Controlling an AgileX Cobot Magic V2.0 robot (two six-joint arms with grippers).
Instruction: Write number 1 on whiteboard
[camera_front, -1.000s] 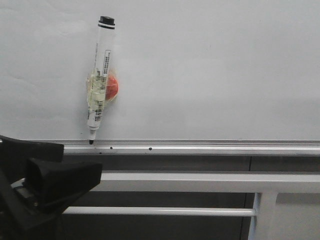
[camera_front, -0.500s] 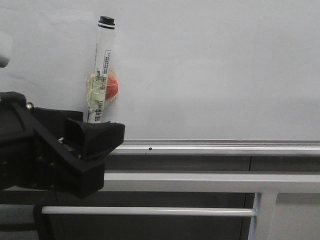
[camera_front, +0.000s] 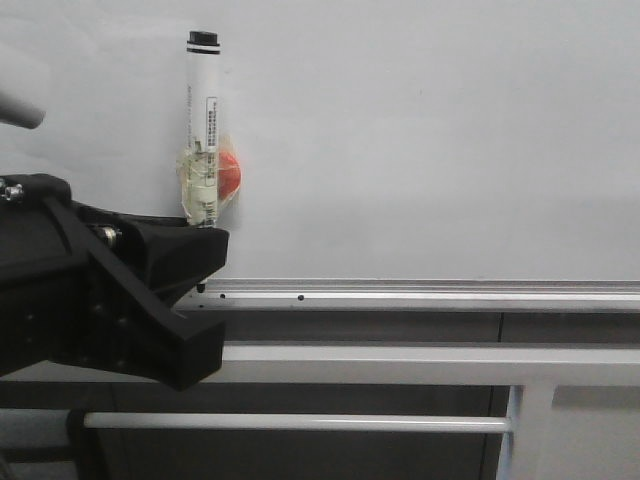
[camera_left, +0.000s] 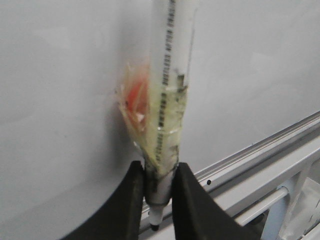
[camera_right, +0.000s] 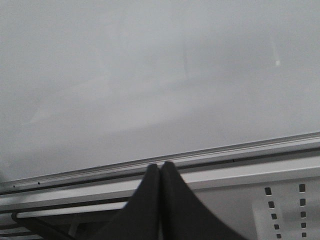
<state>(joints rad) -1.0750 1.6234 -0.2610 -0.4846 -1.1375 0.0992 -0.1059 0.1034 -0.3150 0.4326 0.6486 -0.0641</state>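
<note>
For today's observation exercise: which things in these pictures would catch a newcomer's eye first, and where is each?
The marker stands nearly upright against the whiteboard, left of centre, with clear tape and an orange blob around its middle. The black left claw is closed around the marker's lower end, tip pointing down toward the silver edge rail. No stroke is visible on the board yet.

Left gripper (camera_front: 205, 262): matte black angular housing is filling the lower left of the front frame, with blocky wedge-shaped faces. Small silver screws are showing on its upper edge. In the wrist views, both the left and the right gripper (camera_right: 160, 170) are presenting angular, tapering black fingers (camera_left: 129, 205), unmarked.
</note>
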